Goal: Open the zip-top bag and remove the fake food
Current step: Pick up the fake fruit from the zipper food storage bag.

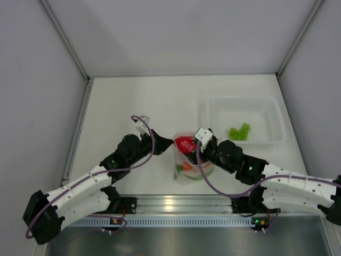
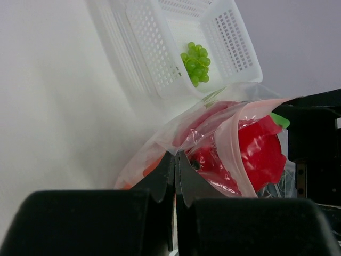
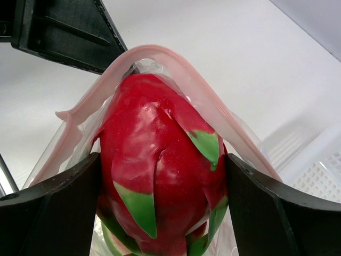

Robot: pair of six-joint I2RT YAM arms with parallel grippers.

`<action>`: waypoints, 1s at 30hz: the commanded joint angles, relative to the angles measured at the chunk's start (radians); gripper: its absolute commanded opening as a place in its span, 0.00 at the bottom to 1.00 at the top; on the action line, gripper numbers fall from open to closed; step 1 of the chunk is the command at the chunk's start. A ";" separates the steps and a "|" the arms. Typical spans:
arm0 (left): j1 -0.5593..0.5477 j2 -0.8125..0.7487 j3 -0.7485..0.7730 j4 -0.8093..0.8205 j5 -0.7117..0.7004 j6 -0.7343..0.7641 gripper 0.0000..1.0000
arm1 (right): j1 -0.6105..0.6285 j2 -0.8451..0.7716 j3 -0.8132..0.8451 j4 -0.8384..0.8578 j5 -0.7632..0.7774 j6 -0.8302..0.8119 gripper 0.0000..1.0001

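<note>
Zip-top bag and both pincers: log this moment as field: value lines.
bag: zip-top bag, mouth open, between the arms
left pincer: shut on the bag's edge
right pincer: gripping the dragon fruit at the bag's mouth
deeper in bag: orange and green pieces
white basket: holds green grapes

one zip-top bag (image 1: 181, 173), one dragon fruit (image 3: 160, 160), one basket (image 1: 242, 99), one grape bunch (image 1: 239, 132)

The dragon fruit (image 3: 160, 170) runs off the right wrist view's lower edge; from above, other pieces (image 1: 189, 167) in the zip-top bag (image 1: 177, 172) are too small to identify.
</note>
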 commanded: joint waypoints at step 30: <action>0.034 0.096 -0.285 0.262 -0.027 -0.390 0.00 | -0.012 -0.040 -0.008 0.610 0.291 0.018 0.00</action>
